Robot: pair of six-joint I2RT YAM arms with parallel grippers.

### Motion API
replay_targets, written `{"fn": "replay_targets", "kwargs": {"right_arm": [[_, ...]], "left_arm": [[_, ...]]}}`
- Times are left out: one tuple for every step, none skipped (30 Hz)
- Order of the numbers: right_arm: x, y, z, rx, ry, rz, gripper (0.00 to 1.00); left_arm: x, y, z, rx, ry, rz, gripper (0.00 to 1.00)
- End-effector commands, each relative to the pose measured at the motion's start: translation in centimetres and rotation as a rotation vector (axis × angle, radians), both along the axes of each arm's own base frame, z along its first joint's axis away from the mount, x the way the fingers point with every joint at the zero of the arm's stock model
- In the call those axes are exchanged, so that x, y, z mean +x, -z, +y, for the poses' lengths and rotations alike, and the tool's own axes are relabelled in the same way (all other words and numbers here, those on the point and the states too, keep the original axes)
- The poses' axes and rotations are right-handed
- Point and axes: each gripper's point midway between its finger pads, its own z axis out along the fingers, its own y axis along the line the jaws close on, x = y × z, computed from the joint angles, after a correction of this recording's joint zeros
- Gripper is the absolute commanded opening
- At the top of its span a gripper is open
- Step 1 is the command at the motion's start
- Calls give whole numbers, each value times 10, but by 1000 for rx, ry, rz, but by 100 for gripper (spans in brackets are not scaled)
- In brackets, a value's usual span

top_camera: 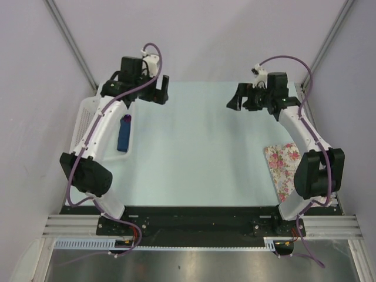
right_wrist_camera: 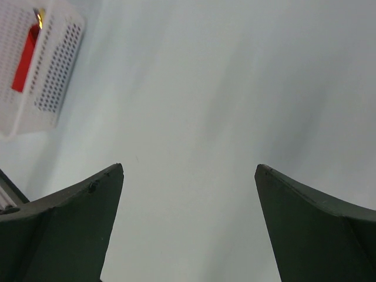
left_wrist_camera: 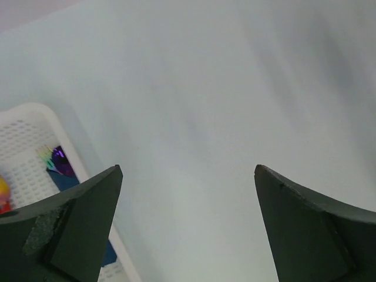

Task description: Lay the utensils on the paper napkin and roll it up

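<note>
The navy-blue paper napkin (top_camera: 122, 137) lies folded in a white perforated basket (top_camera: 82, 120) at the table's left. The iridescent purple-green ends of the utensils (top_camera: 126, 119) stick out at its far end; their handles are hidden. In the left wrist view the utensil ends (left_wrist_camera: 56, 160) and the napkin (left_wrist_camera: 62, 179) show in the basket (left_wrist_camera: 35, 111). My left gripper (top_camera: 161, 89) (left_wrist_camera: 188, 176) is open and empty, held above the table just right of the basket's far end. My right gripper (top_camera: 236, 97) (right_wrist_camera: 189, 173) is open and empty at the far right.
A white cloth with pink floral print (top_camera: 285, 164) lies at the table's right edge under the right arm. A red flat object (right_wrist_camera: 24, 59) with a gold ball (right_wrist_camera: 40, 16) lies in the basket (right_wrist_camera: 59, 64). Grey walls close the far side and both sides.
</note>
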Motion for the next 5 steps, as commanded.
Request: {"fn": "replay_targets", "kwargs": {"right_arm": [[-40,-12,-14,-91,-19,-79,100],[-48,-23,-16,-92,-15,-110,100],[-55,-17,-18,-96,-14,-99,100],[-58,-20,-20,-97,-8,-109,100],[-62,-24,-22,-99,-6,-123,100]], "left_arm": [[-17,3,-20,7,-8,-5,100],[-18,6,-24,6,-8,-11,100],[-21,5,-28,-12,-12,-9,100],[-23,6,-31,-21,-5,-8,100],[-26,4,-32,-32,-2,-11,100]]}}
